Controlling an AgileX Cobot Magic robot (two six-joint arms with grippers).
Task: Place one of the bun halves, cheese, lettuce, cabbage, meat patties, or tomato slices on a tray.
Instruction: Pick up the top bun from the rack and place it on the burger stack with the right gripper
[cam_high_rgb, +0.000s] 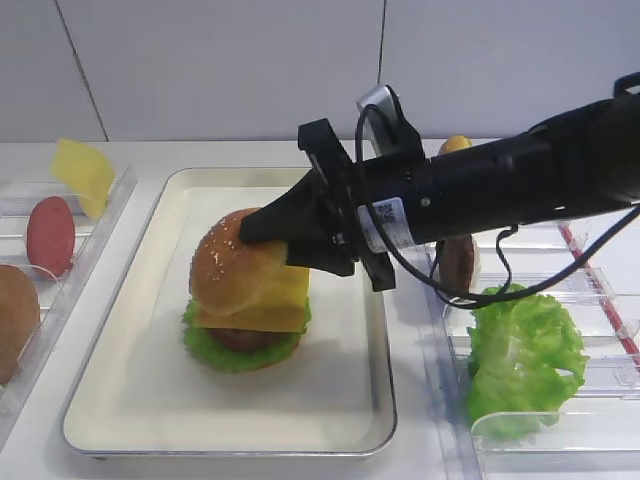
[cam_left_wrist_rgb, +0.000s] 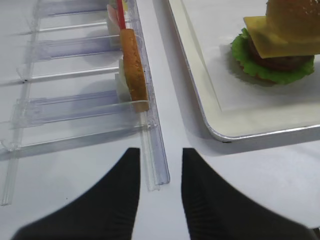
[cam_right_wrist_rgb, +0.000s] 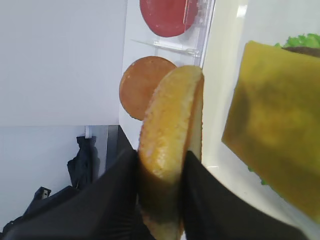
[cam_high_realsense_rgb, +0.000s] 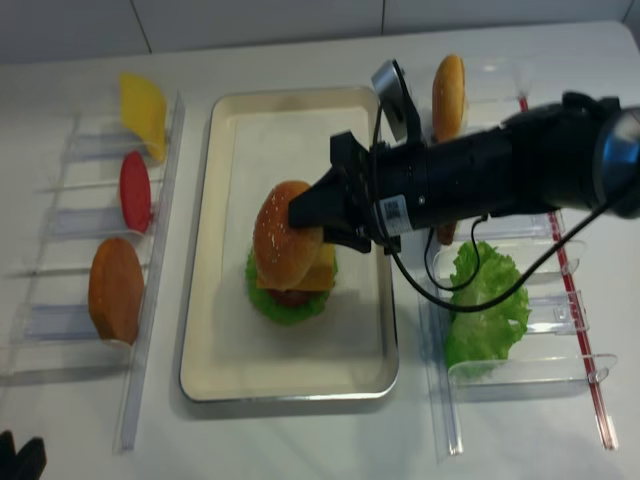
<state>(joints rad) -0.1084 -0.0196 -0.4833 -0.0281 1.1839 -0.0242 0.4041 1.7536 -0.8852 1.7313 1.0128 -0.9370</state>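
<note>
Sesame bun top (cam_high_rgb: 235, 268) is held above the stack mid-tray, tilted, over cheese slice (cam_high_rgb: 270, 300), patty (cam_high_rgb: 240, 338) and lettuce (cam_high_rgb: 235, 352). Right gripper (cam_high_rgb: 290, 238) is clamped on the bun's edge, jaws pinching it. Step in hand: final placement of the bun on the cream tray (cam_high_rgb: 120, 400). Next move likely needs the jaws to let go, then a straight lift so the stack isn't dragged. Left gripper (cam_left_wrist_rgb: 157, 195) is half open and empty, over the table by the tray's left edge.
</note>
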